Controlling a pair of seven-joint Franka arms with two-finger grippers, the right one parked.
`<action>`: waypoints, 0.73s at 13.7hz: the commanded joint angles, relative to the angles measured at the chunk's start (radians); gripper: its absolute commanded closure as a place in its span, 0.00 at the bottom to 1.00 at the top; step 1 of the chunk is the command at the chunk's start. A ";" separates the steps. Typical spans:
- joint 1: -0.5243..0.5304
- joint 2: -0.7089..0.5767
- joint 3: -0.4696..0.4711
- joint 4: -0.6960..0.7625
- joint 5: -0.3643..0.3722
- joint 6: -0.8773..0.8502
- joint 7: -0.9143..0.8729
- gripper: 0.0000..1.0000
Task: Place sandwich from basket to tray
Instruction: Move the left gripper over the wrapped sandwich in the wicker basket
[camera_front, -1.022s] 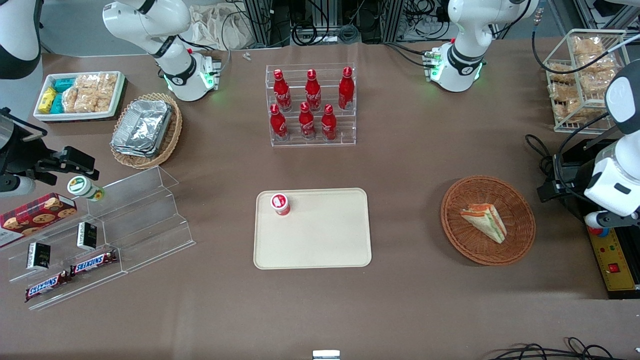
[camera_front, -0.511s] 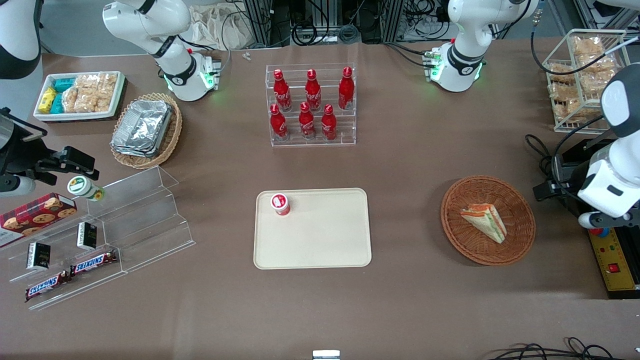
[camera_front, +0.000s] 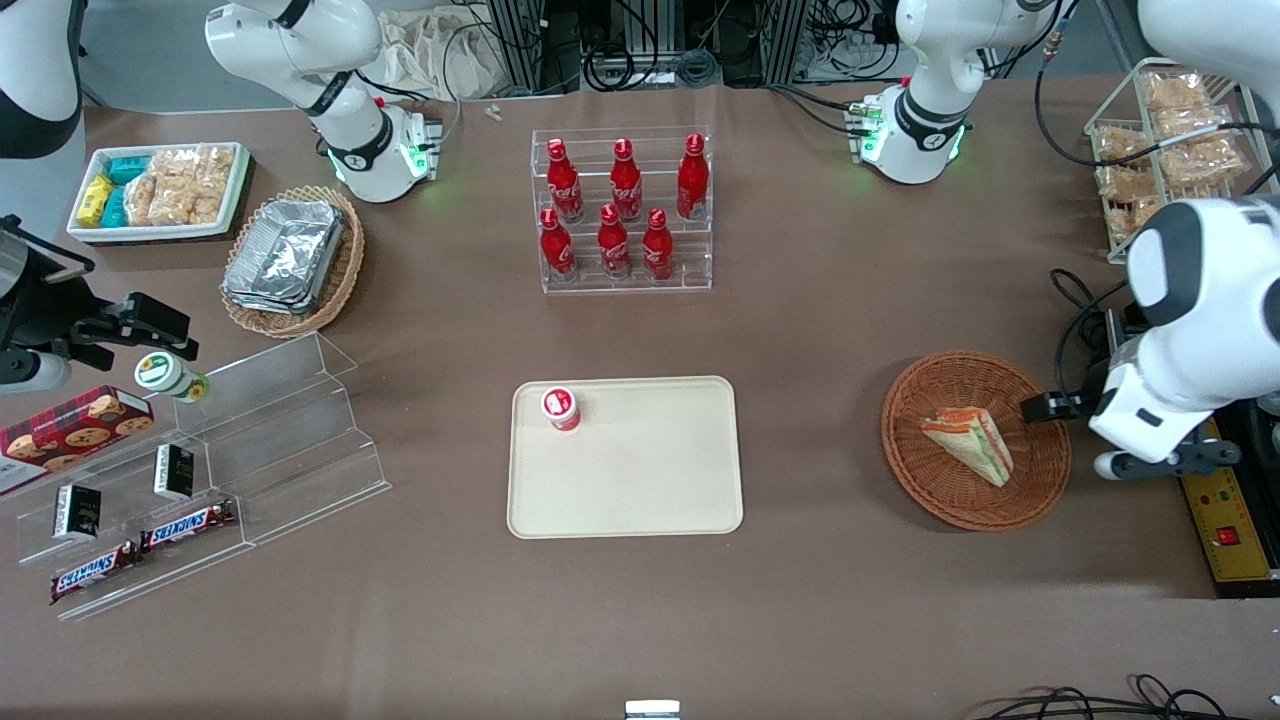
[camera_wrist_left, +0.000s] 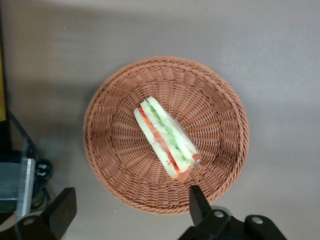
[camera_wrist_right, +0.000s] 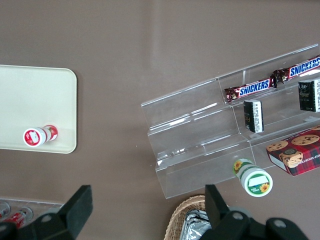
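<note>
**Approach over the basket, sandwich not yet gripped**

Gripper (camera_wrist_left: 127, 212) hung above the basket (camera_wrist_left: 105, 150), fingers (camera_wrist_left: 199, 200) spread wide, nothing between them. In the front view the gripper (camera_front: 1045, 407) sat over the basket's rim on the working arm's side. Sandwich (camera_wrist_left: 165, 137) lay on its side near the basket's middle, filling edge up, untouched. Tray (camera_front: 640, 500) stood well apart toward the table's centre, a small red-and-white cup (camera_front: 561, 408) in one corner, the rest bare.

Step judged: reach, before the grasp. Next move likely calls for centring over the wedge, lining the fingers across its bread faces, then descending; soft bread suggests a light close.
</note>
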 joint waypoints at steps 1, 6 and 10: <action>-0.011 -0.011 0.002 -0.038 -0.008 0.028 -0.057 0.00; -0.027 0.069 -0.016 -0.040 -0.007 0.102 -0.300 0.00; -0.021 0.101 -0.027 -0.046 -0.011 0.115 -0.466 0.00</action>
